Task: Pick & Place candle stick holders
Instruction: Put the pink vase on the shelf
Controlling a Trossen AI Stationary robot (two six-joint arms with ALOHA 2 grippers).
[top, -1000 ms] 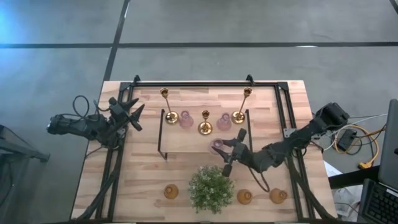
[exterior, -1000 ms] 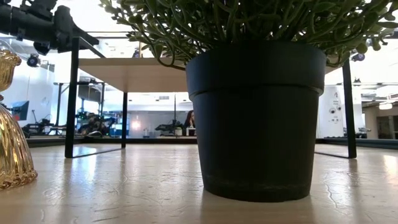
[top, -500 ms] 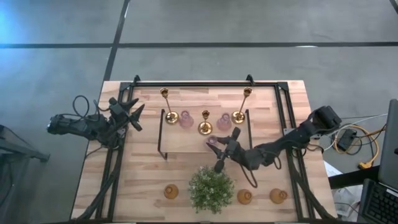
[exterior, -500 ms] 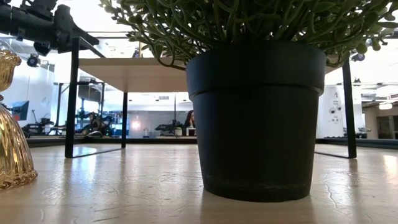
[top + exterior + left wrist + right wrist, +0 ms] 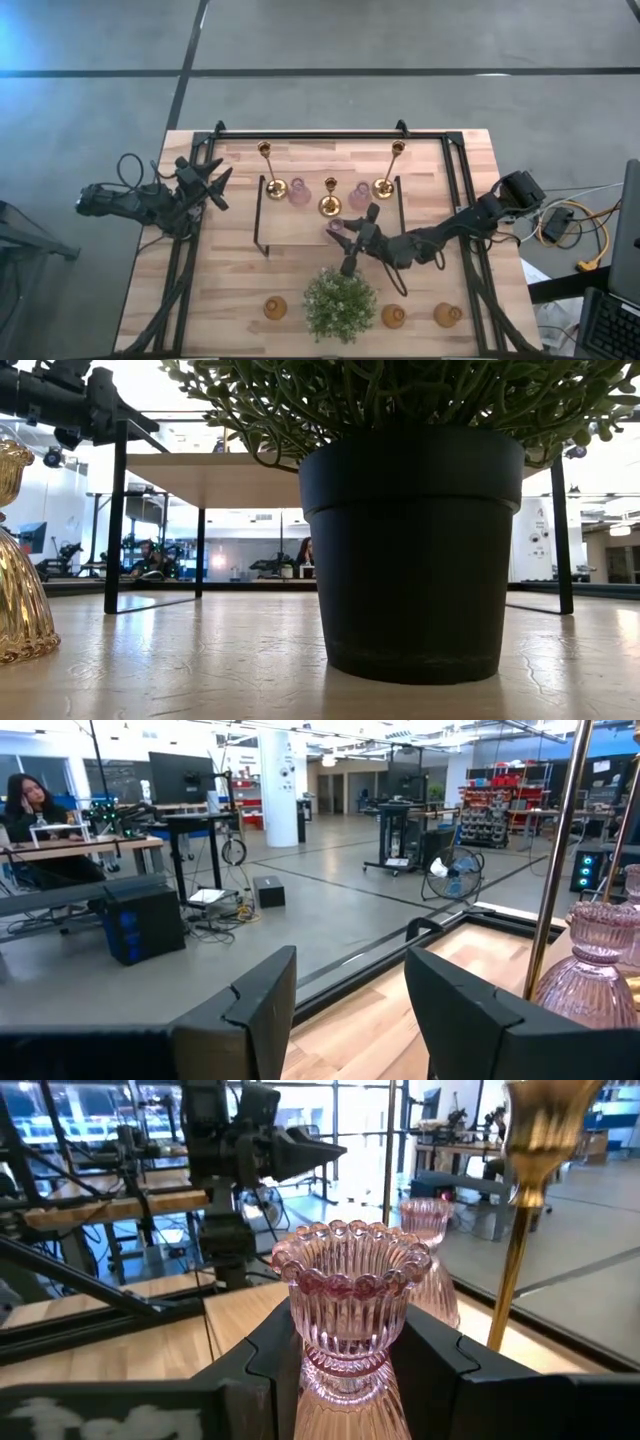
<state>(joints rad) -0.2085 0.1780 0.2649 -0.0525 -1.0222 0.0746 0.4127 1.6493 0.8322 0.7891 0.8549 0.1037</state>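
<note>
Right gripper [image 5: 345, 1380] clenched on pink glass holder [image 5: 350, 1305], held upright betw. its fingers above small raised shelf [image 5: 300, 225], w/ brass stick [image 5: 330, 196] just ahead; left gripper [image 5: 350, 1010] released, well apart.

The pot [image 5: 412, 550] fills the low view and hides most of the table behind it — an amber holder [image 5: 22, 560] is cut by the frame edge. The pink holder's [image 5: 350, 1315] base shows between the right gripper's [image 5: 345, 1370] fingers.
</note>
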